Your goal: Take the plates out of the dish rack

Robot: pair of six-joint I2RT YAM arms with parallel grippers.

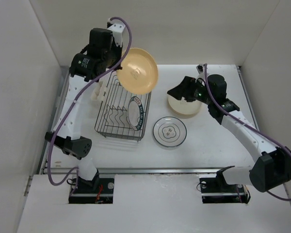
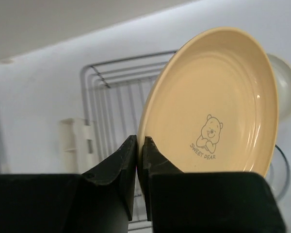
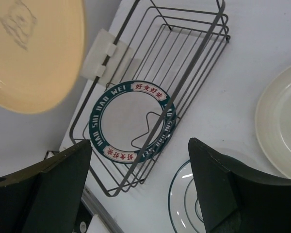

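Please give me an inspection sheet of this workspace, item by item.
Surface: white table.
Job's things: dish rack holds one teal-rimmed plate; yellow plate held above its far end; cream plate and ringed plate lie on the table.
Clutter: white plastic piece at the rack's left side.
Grippers: left gripper, fingers shut on the yellow plate's rim; right gripper, fingers open, above the cream plate.
Cables: purple cables run along both arms.
Surroundings: white walls on three sides.

A tan-yellow plate (image 1: 139, 69), clamped in the left hand (image 2: 139, 144), tilts above the wire dish rack (image 1: 106, 111); a teal-rimmed plate (image 1: 137, 112) leans inside it.
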